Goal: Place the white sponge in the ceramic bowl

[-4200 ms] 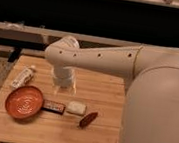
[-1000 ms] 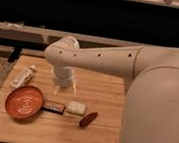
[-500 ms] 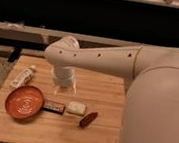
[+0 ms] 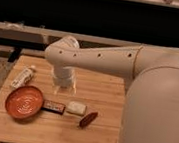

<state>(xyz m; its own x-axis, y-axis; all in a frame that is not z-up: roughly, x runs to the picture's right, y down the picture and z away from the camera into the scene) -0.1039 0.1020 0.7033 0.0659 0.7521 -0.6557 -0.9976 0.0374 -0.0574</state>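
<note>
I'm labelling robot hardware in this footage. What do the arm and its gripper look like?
The arm is a thick, smooth, cream-white shell with rounded joints and a row of small dark dots along its side, ending in a short cylindrical wrist. The gripper, above the wooden table behind the white sponge, has pale, translucent-looking jaws. No cables show.

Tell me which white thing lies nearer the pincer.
The sponge, the small block right of the bar. The pincer hangs over the table just behind it; the tube lies far left.
</note>
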